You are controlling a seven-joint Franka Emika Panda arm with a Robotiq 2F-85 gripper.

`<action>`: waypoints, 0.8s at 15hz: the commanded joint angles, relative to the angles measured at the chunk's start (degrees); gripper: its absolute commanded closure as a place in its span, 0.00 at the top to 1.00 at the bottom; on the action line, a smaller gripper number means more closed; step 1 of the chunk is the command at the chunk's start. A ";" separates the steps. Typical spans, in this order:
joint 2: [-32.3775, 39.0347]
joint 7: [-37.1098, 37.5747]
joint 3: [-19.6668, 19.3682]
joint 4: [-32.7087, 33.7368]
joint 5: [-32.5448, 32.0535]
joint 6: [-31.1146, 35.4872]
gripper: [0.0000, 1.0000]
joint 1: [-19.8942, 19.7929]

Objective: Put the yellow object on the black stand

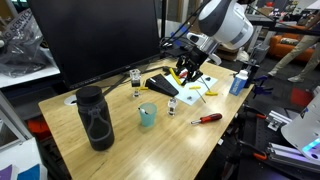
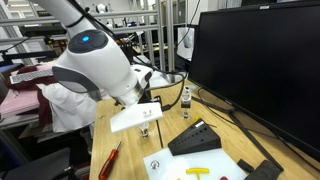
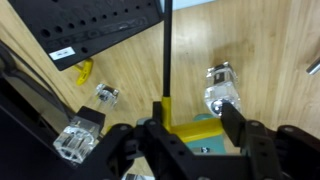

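Note:
My gripper (image 1: 186,72) hangs above the table, just beside the black stand (image 1: 161,87). In the wrist view the gripper (image 3: 192,130) is shut on the yellow object (image 3: 195,127), a slim yellow bar that spans the gap between the two fingers, with a thin black shaft running up from it. The black stand is a perforated wedge, seen at the top left of the wrist view (image 3: 90,30) and in an exterior view (image 2: 195,138). A second yellow piece (image 2: 200,171) lies on white paper by the stand. The arm hides the fingers in that view.
A teal cup (image 1: 147,115), a tall black speaker (image 1: 95,118), small clear bottles (image 1: 135,82) (image 1: 172,105) and a red-handled screwdriver (image 1: 207,118) stand on the wooden table (image 1: 120,150). A large monitor (image 1: 95,35) stands behind, and a blue bottle (image 1: 238,82) stands near the table edge.

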 commanded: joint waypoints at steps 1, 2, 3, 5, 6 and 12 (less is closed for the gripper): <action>-2.31 -9.05 0.82 3.83 11.35 -2.55 0.36 -2.78; -2.65 -11.22 0.36 5.30 14.45 -4.01 0.36 -3.25; -2.90 -13.10 -0.08 6.61 17.26 -5.65 0.36 -3.71; -2.73 -16.55 -1.12 9.00 21.88 -10.00 0.36 -4.82; -2.07 -18.05 -1.74 10.02 23.50 -11.73 0.36 -5.29; -0.94 -15.95 -3.35 9.50 21.73 -13.46 0.61 -5.57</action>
